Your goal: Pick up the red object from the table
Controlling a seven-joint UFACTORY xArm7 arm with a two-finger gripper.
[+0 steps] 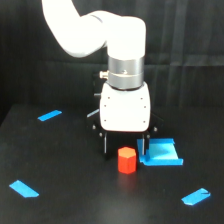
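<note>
Claw (124,145) low over the red hexagonal block (127,160)
Fingers spread open — block stands on the black surface (75,195) below and between them, blue square piece (161,153) just beside.

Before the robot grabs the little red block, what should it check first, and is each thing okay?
1. Jaws open: ok. The gripper shows two dark fingers spread apart.
2. Block between the fingers: cannot tell. The red hexagonal block sits below and in front of the gap, but one view cannot settle depth.
3. Block upright: ok. It stands on the black table on a flat end.
4. Neighbour clear: not ok. The blue square piece lies close on the exterior view's right, by one finger.
5. Nothing held already: ok. The fingers are empty.
6. Blue tape strips out of the way: ok. They lie well apart from the block.
</note>
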